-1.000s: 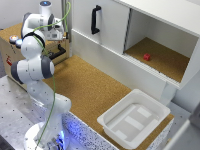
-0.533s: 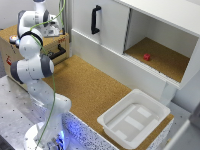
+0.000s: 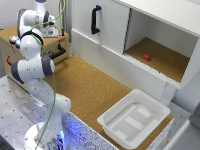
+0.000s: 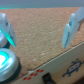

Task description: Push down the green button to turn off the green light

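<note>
Green button [image 4: 6, 59], apparently lit, sits just beside the open hand's [image 4: 39, 31] finger.

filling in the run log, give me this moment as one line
phase: approach | gripper: open, above cork, holds nothing | green button: lit, not pressed, beside one finger | arm: over box at exterior view's left

Tabletop [image 3: 95, 90] is cork or something close: grainy, speckled, totally matt. The bin [image 3: 134, 118] looks like white plastic, smooth with a slight sheen. Cabinet [image 3: 112, 30] is plain white panel, smooth and flat-finished, and its handle [image 3: 94, 19] is black and a bit glossy. The arm [image 3: 32, 55] has shiny white shells with dark joints. The box [image 3: 12, 47] at far left looks like pale wood with a cork top, dull. In the wrist view the button [image 4: 6, 59] is glossy translucent plastic with a pale ring.
</note>
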You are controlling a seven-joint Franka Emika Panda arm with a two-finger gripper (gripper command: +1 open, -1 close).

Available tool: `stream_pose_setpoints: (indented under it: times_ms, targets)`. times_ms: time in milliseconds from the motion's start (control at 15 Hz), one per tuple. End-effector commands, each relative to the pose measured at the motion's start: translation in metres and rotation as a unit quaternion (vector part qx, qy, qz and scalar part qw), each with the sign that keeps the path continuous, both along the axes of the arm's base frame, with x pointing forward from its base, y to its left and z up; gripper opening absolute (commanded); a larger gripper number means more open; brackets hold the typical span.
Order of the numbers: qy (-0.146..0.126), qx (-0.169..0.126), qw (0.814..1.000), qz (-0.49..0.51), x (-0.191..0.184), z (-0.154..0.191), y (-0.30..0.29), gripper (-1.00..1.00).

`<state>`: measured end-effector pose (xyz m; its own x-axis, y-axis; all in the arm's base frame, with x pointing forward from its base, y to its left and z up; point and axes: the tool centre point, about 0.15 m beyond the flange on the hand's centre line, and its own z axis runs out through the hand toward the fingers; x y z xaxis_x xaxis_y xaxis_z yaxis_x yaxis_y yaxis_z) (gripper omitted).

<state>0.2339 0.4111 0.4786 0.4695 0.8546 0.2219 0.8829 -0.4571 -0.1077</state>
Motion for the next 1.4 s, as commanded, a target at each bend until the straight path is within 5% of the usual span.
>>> stream_pose_setpoints:
  times_ms: [0, 267, 333, 600, 1000, 1333]
  targets:
    - [0.044, -0.091, 0.993, 0.062, -0.031, 0.024, 0.045, 1.0]
    - [0.046, -0.158, 0.981, 0.105, -0.056, 0.023, 0.057, 1.0]
    - [0.051, -0.171, 0.977, 0.12, -0.063, 0.022, 0.058, -1.0]
    - [0.044, -0.169, 0.977, 0.125, -0.079, 0.017, 0.05, -1.0]
    - [-0.003, -0.16, 0.984, 0.077, -0.074, 0.006, 0.042, -1.0]
    - [0.005, -0.149, 0.986, 0.074, -0.073, -0.007, 0.042, -1.0]
